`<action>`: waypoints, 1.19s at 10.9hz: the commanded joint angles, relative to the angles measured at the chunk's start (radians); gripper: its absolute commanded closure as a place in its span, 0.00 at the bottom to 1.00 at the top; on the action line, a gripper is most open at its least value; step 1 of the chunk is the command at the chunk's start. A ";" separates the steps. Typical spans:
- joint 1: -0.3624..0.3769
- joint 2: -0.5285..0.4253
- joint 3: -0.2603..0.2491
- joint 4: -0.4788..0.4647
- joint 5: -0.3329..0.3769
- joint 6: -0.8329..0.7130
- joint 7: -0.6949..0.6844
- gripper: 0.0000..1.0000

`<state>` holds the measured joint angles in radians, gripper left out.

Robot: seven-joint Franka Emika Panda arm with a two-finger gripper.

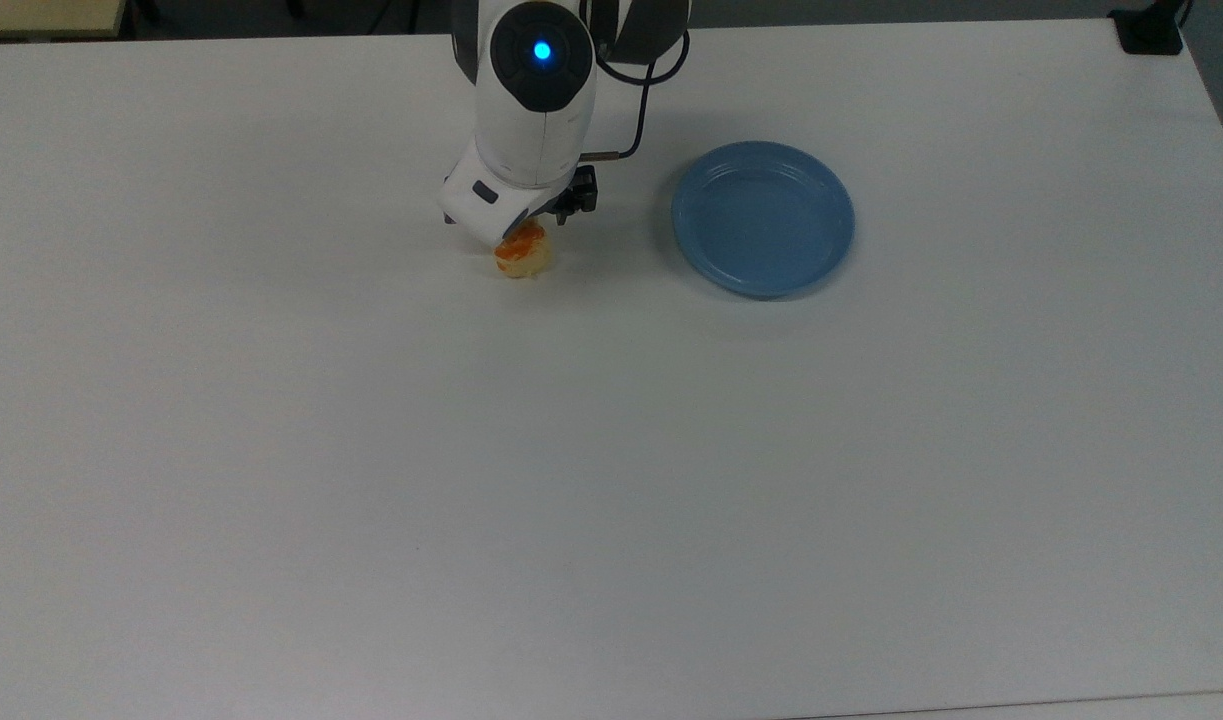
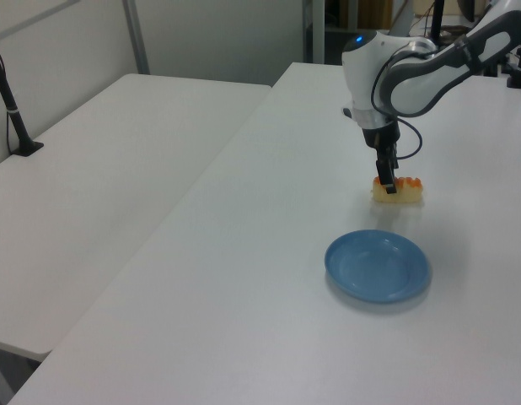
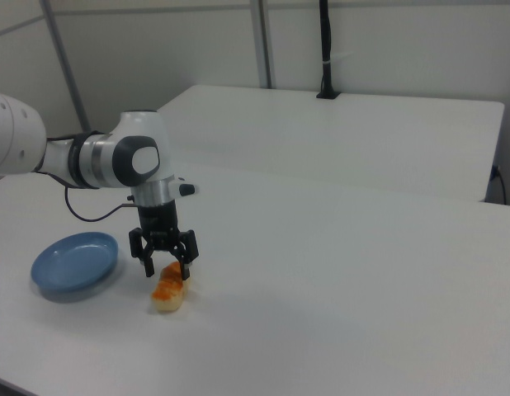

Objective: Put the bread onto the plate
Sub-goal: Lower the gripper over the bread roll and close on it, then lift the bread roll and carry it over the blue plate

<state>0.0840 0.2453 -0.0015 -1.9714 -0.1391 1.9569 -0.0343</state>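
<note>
Orange-glazed bread (image 3: 167,291) lay flat on the white bench (image 1: 611,450), well apart from the blue plate (image 1: 763,219), which sat empty to the top view's right of it. The claw (image 3: 163,266) hung directly over the middle of the loaf with its fingers (image 3: 148,267) spread open, one on each side of it, and nothing gripped. The step in hand looked like the descent for the grasp. To do it well, the claw would probably need to centre across the loaf's short width rather than its end, so the bread would not pivot when lifted, then sink low enough that the fingers straddle its soft sides before closing gently. A hard squeeze could crush it; a shallow one might let it slip.
</note>
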 commanded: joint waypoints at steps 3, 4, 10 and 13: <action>0.025 0.012 -0.017 -0.014 -0.016 0.030 -0.015 0.62; 0.026 0.008 -0.017 -0.006 -0.014 0.025 -0.021 0.74; 0.126 -0.023 0.006 0.221 0.148 -0.168 0.094 0.71; 0.268 0.014 0.041 0.238 0.147 -0.113 0.296 0.68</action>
<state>0.2526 0.2276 0.0333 -1.7511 0.0024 1.8155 0.1298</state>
